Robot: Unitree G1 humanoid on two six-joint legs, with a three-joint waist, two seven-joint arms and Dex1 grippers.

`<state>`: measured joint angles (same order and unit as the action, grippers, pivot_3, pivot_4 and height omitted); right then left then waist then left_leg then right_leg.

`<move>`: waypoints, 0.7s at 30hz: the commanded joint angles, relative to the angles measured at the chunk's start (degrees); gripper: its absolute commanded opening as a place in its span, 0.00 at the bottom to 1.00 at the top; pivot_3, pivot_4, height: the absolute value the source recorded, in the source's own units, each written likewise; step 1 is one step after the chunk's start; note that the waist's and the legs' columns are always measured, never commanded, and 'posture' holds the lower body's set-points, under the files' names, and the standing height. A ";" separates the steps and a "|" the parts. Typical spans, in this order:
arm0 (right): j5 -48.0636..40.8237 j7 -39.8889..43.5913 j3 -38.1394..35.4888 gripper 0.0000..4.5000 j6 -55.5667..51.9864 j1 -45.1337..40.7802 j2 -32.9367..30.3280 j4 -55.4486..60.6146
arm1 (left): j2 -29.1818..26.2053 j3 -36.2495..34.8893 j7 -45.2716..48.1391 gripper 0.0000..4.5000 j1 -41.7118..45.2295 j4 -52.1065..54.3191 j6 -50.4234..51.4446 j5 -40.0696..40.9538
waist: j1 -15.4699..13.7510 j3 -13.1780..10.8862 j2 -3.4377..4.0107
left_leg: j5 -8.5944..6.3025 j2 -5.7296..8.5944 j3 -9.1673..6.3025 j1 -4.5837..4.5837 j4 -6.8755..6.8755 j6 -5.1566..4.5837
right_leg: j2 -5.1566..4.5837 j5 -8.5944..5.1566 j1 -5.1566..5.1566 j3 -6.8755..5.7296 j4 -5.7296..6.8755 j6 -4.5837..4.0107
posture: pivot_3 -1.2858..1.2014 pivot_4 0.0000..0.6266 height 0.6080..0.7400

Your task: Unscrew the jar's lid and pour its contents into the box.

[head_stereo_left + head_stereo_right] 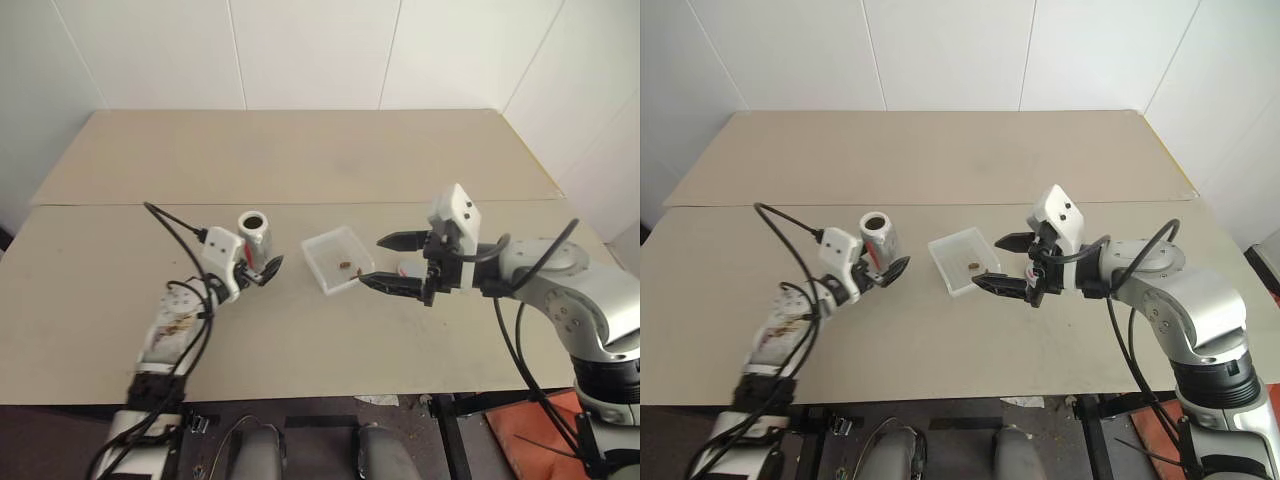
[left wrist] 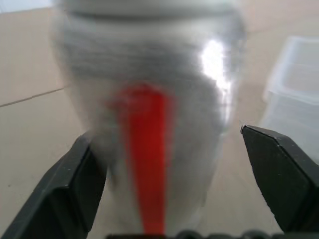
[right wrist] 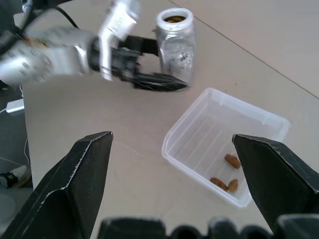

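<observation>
Right wrist view: three brown bits [image 3: 225, 175] in box [image 3: 199, 130] | jar [image 3: 175, 44] upright, lidless | both jaws wide, empty

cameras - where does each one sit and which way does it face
Left and right eye views: on the head, looking forward and down at the table, both arms showing.
Left wrist view: looks along the left tool, open around the jar.
Right wrist view: looks along the open right tool at the box, with the left tool too.
Shared: all show jar and box.
</observation>
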<state>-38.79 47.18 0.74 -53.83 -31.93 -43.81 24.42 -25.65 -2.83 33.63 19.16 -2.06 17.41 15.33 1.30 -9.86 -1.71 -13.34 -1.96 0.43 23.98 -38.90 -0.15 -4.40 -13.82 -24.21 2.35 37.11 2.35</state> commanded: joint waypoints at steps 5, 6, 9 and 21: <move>0.48 1.78 -3.66 1.00 3.42 2.15 -3.24 1.57 | -17.32 -12.37 15.95 0.99 -10.46 18.78 9.20 13.43 | -0.54 0.00 -0.01 | 0.00 0.00 0.04 -0.18 0.00 0.00 | -0.04 -0.01 0.22 -0.03 -0.06 0.00 | 0.52 0.24 1.00; 0.60 2.06 -4.00 1.00 3.70 2.43 -3.68 1.42 | -19.93 -15.09 19.06 0.99 -11.84 19.66 9.76 15.71 | -0.54 0.00 -0.01 | 0.00 -0.01 0.07 -0.17 0.01 0.01 | -0.04 -0.02 0.19 -0.03 -0.07 0.00 | 0.52 0.24 1.00; 0.77 2.90 -5.01 1.00 4.67 3.18 -4.96 0.98 | -26.53 -21.97 28.45 0.99 -14.48 19.10 9.03 21.01 | -0.59 0.00 -0.01 | 0.00 -0.02 0.11 -0.16 0.05 0.01 | -0.03 -0.04 0.13 -0.02 -0.08 -0.03 | 0.52 0.24 1.00; 0.54 5.85 -8.55 1.00 7.05 5.91 -7.91 1.31 | -36.94 -29.94 44.60 0.99 -12.52 11.49 9.15 27.26 | -0.51 0.00 0.00 | -0.01 -0.09 0.24 -0.21 0.11 0.01 | 0.00 -0.07 0.12 0.01 -0.09 -0.05 | 0.52 0.24 1.00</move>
<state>-37.85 52.24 -5.05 -48.79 -25.99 -50.46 24.22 -60.85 -30.65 77.36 5.23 9.28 26.54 41.03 0.79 -9.86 -1.71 -13.35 -2.06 0.67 23.77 -38.79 -0.14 -4.40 -13.89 -24.09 2.36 37.02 2.30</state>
